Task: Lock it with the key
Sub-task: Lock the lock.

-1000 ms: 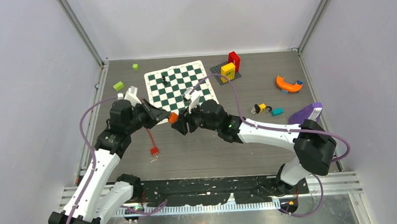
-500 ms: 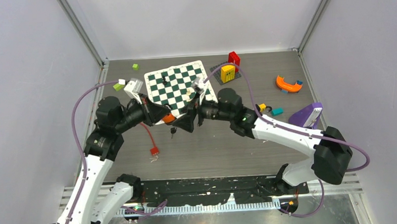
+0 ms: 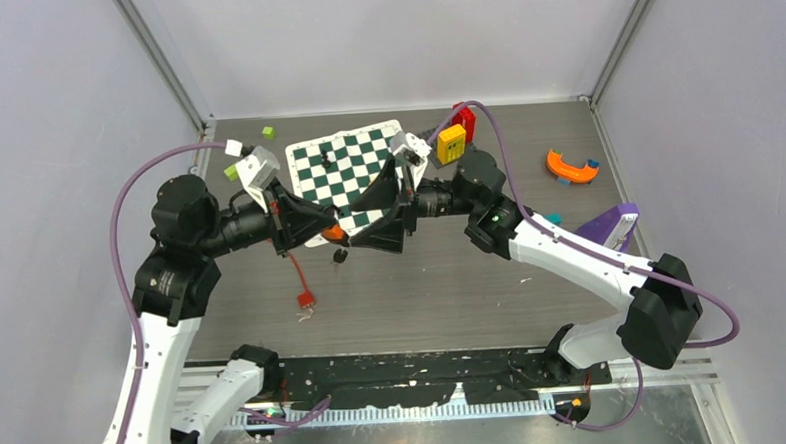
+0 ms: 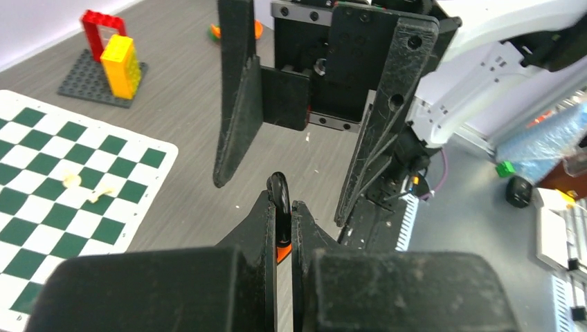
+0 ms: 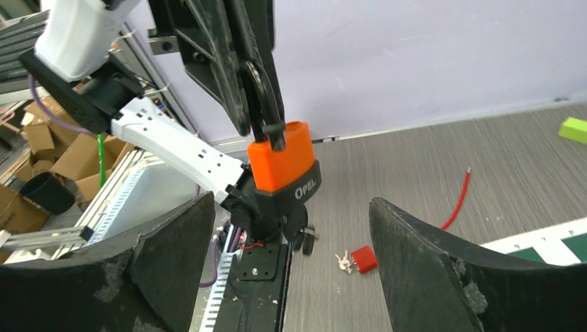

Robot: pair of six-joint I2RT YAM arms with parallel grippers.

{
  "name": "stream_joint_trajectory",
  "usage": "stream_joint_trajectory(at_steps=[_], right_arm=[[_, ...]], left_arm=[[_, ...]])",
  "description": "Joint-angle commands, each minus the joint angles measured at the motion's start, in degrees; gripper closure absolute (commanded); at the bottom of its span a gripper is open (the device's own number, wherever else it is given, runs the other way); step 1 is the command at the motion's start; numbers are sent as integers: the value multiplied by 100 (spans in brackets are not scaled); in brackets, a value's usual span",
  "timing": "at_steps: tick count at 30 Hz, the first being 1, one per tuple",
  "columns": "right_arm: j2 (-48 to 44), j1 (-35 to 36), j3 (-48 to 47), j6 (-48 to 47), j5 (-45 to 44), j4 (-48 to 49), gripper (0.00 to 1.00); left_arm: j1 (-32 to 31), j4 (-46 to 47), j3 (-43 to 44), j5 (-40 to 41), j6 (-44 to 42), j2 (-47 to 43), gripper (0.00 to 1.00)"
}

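An orange padlock [image 5: 282, 164] with a black base marked OPEL hangs in the air by its black shackle [image 4: 279, 196]. My left gripper [image 4: 280, 207] is shut on that shackle. A black-headed key [image 5: 305, 239] sticks out under the padlock's base. In the top view the padlock [image 3: 335, 232] and key [image 3: 340, 254] hang above the table's middle, at my left gripper [image 3: 324, 228]. My right gripper [image 5: 291, 202] is wide open, facing the padlock, one finger on either side and apart from it. It also shows in the top view [image 3: 371, 226].
A red lock with small keys [image 3: 305, 300] and a red cable lie on the table below the padlock. A chessboard [image 3: 352, 169] lies behind it. Yellow and red bricks [image 3: 452, 142], green blocks [image 3: 234, 171], an orange curved piece [image 3: 571, 166] and a purple object [image 3: 609, 225] lie around.
Both arms have risen and moved back toward the chessboard. My right gripper has opened wide and drawn off the padlock. The key now hangs below the padlock.
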State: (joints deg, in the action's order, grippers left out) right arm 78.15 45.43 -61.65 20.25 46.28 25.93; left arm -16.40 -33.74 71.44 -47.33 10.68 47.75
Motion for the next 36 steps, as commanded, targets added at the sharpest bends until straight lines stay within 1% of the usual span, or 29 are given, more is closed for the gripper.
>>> stream_joint_trajectory(at_steps=[1, 3, 5, 6, 7, 8, 10, 12, 13, 14, 15, 16, 17, 19, 22, 24, 25, 26, 27, 28, 29, 30, 32, 33, 35, 36], right_arm=[[125, 15, -321, 570, 701, 970, 12], [114, 46, -332, 684, 714, 1120, 12], [43, 184, -402, 478, 454, 849, 11], [-23, 251, -524, 68, 72, 298, 12], [-56, 415, -599, -214, -138, -45, 12], [-94, 516, -764, -709, -614, -693, 13], [-124, 739, -890, -1139, -1073, -1182, 17], [-113, 789, -924, -1166, -1285, -1260, 25], [-110, 798, -935, -1156, -1360, -1285, 30], [-99, 799, -956, -1151, -1385, -1332, 34], [-94, 805, -960, -1130, -1398, -1349, 39], [-97, 803, -951, -1120, -1395, -1347, 41], [-102, 808, -944, -1091, -1399, -1330, 47], [-110, 814, -923, -1062, -1407, -1314, 53], [-99, 810, -922, -1063, -1400, -1348, 59], [-84, 810, -922, -1062, -1406, -1355, 69], [-81, 810, -925, -1048, -1404, -1346, 82], [-81, 810, -929, -1036, -1392, -1323, 92], [-89, 810, -924, -987, -1376, -1252, 93], [-98, 810, -899, -952, -1367, -1189, 94], [-107, 805, -872, -867, -1376, -1062, 95], [-116, 808, -856, -751, -1381, -980, 95], [-149, 809, -770, -568, -1413, -716, 95], [-179, 805, -693, -501, -1493, -529, 95], [-230, 790, -550, -287, -1683, -253, 95], [-265, 774, -497, -112, -1763, -31, 95]], left_arm=[[-8, 21, 448, -820, -268, 134, 100], [-8, 186, 461, -727, -119, 140, 100], [-9, 329, 447, -554, 27, 139, 100], [-4, 334, 449, -490, 75, 158, 100], [-3, 353, 444, -444, 121, 178, 100], [-9, 349, 454, -382, 162, 197, 100], [-7, 365, 447, -302, 218, 208, 100], [-4, 375, 456, -262, 245, 184, 100], [-3, 376, 457, -247, 250, 167, 100], [-3, 377, 469, -235, 260, 154, 100], [-8, 377, 472, -216, 274, 129, 100], [-4, 372, 488, -190, 288, 118, 100], [-5, 371, 497, -149, 300, 98, 100], [-3, 344, 518, -58, 345, 84, 100], [-3, 350, 531, 72, 415, 61, 100], [-5, 384, 523, 102, 491, 57, 100], [-3, 404, 523, 98, 549, 57, 100], [-3, 428, 519, 82, 604, 60, 99], [-3, 451, 500, 63, 650, 70, 95], [-3, 467, 492, 38, 693, 71, 86], [-4, 492, 469, 36, 724, 70, 60], [-3, 529, 439, 44, 766, 56, 42], [-3, 650, 354, 63, 875, 15, 19], [-3, 747, 261, 73, 971, -11, 12], [-3, 997, 89, 116, 1231, -65, 1], [-3, 1131, -5, 150, 1436, -79, 1]])
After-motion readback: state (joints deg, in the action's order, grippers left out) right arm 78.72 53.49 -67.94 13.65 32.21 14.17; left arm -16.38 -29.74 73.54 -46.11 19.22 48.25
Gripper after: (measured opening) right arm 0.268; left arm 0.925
